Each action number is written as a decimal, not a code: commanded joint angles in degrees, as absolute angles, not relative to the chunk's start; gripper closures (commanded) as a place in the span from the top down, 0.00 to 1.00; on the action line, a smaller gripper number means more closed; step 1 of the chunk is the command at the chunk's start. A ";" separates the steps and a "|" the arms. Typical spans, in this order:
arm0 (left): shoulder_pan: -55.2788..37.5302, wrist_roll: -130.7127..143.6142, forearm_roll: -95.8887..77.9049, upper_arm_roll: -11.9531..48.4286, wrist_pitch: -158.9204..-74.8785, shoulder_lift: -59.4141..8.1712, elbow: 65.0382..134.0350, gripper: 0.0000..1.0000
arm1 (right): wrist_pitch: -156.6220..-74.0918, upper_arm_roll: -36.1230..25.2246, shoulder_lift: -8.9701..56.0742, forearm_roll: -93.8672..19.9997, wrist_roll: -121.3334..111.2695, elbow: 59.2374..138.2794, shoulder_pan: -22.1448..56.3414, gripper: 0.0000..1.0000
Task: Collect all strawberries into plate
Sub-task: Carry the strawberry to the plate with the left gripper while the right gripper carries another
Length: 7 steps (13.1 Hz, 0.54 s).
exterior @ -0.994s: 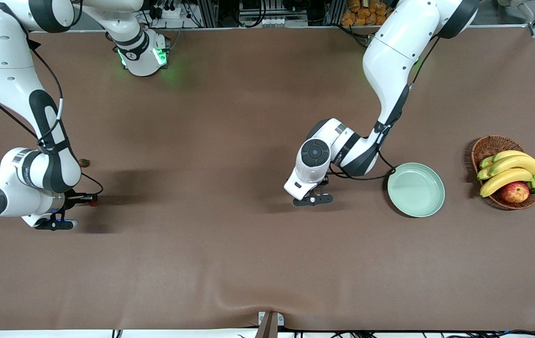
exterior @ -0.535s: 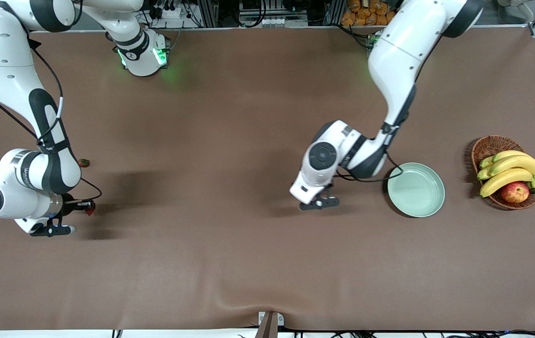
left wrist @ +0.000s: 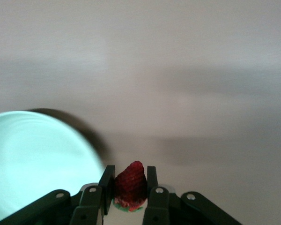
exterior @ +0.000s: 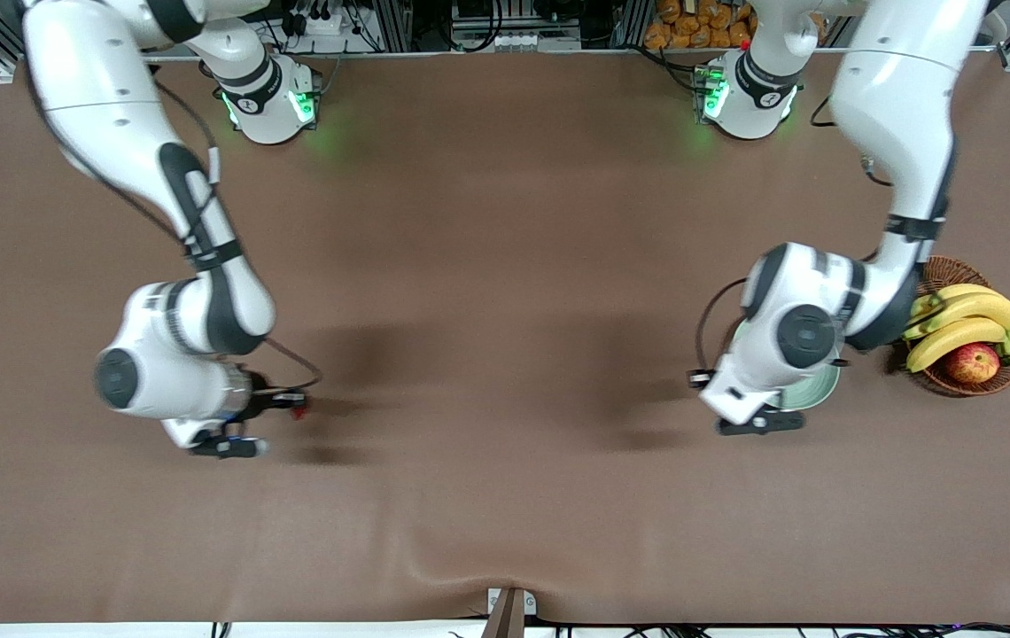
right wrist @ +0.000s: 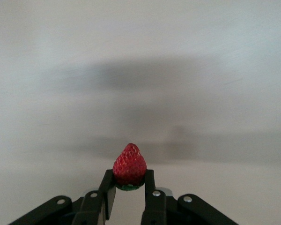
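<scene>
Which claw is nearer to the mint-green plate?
Left. The left claw, shut on a strawberry, hangs at the edge of the plate. The right claw, shut on another strawberry, is over bare table toward the right arm's end.

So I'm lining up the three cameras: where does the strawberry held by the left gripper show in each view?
Front view: not visible; the left arm's wrist covers the left gripper at the plate.
Left wrist view: strawberry between the fingers, low centre.
Right wrist view: not in it; that one shows another strawberry.
Shared landmark: the plate, front and left wrist views.
</scene>
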State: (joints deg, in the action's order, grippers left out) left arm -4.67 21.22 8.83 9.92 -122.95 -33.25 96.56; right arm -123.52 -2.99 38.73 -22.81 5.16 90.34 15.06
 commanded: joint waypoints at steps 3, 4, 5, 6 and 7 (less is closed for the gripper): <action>4.38 13.28 10.11 10.63 -124.10 -33.04 101.86 0.10 | -131.63 -3.95 39.54 -39.42 16.95 90.53 28.27 0.10; 5.70 12.49 10.63 10.63 -124.45 -33.39 101.95 0.34 | -135.31 -4.04 40.33 -43.38 17.48 90.44 30.82 0.10; 6.23 12.22 11.24 10.63 -124.54 -33.40 102.04 0.97 | -138.57 -3.96 41.56 -47.42 17.49 90.18 33.11 0.10; 6.85 12.30 11.25 10.72 -124.54 -32.96 102.04 1.00 | -140.95 -3.96 42.96 -51.29 17.66 88.61 35.31 0.12; 6.94 12.22 11.25 10.72 -124.11 -32.44 101.95 1.00 | -142.02 -3.96 43.94 -55.24 18.54 87.46 37.51 0.15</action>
State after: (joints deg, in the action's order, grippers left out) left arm 6.42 12.20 9.73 10.02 -123.85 -33.88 101.29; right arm -140.09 -3.09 41.44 -49.08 17.11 90.42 34.34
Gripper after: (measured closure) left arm 0.546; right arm 0.705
